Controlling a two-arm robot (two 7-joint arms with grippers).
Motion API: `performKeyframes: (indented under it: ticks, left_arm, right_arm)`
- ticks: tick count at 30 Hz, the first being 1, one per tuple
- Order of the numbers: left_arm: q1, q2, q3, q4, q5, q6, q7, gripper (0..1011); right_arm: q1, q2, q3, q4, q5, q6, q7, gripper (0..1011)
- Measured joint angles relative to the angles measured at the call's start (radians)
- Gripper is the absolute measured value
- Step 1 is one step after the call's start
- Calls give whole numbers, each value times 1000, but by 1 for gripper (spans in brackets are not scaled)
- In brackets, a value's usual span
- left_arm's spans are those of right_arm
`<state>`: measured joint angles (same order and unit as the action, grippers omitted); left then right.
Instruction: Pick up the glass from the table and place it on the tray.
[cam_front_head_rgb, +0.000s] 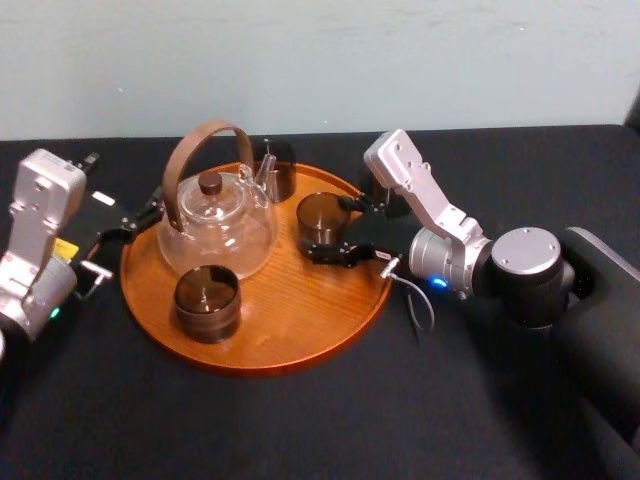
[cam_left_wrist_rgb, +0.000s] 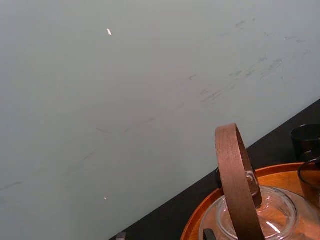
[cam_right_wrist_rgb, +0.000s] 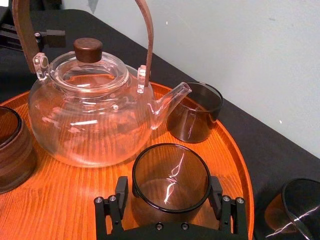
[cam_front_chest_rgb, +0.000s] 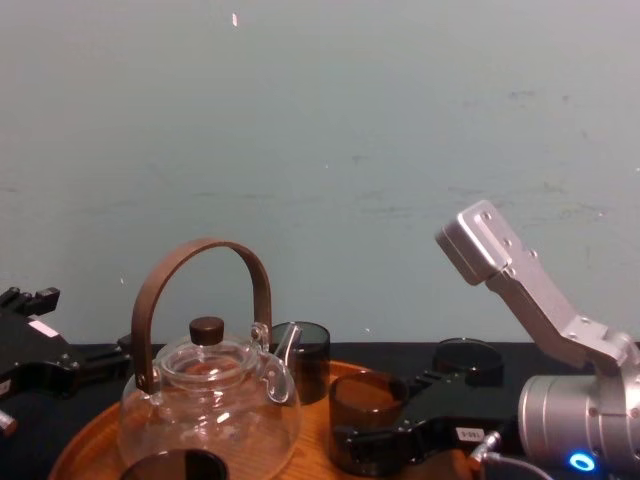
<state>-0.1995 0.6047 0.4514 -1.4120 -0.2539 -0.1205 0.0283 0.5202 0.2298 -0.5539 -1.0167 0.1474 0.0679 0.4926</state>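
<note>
Right pincer (cam_front_head_rgb: 328, 229) around a smoky glass (cam_front_head_rgb: 320, 212) on the wooden tray (cam_front_head_rgb: 300, 320), just beside the teapot (cam_front_head_rgb: 215, 228)

Centre of my head view: the tray (cam_front_head_rgb: 300, 330) is orange-brown wood, its grain visible under a soft sheen. The teapot (cam_front_head_rgb: 215, 235) is clear, glossy glass with a smooth bentwood handle and a dark wooden knob. The glass (cam_front_head_rgb: 322, 220) is smoky and shiny, and the table (cam_front_head_rgb: 300, 430) matt black.
</note>
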Motion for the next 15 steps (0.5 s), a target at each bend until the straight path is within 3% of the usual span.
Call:
performKeyframes:
  ticks: [7, 15]
  left_arm:
    - [0, 0, 0, 0, 0, 0, 0, 1001]
    - [0, 0, 0, 0, 0, 0, 0, 1001]
  right_arm:
    - [-1, 1, 2, -3, 3, 2, 2, 1002]
    - [-56, 51, 35, -102, 34, 30, 22, 1002]
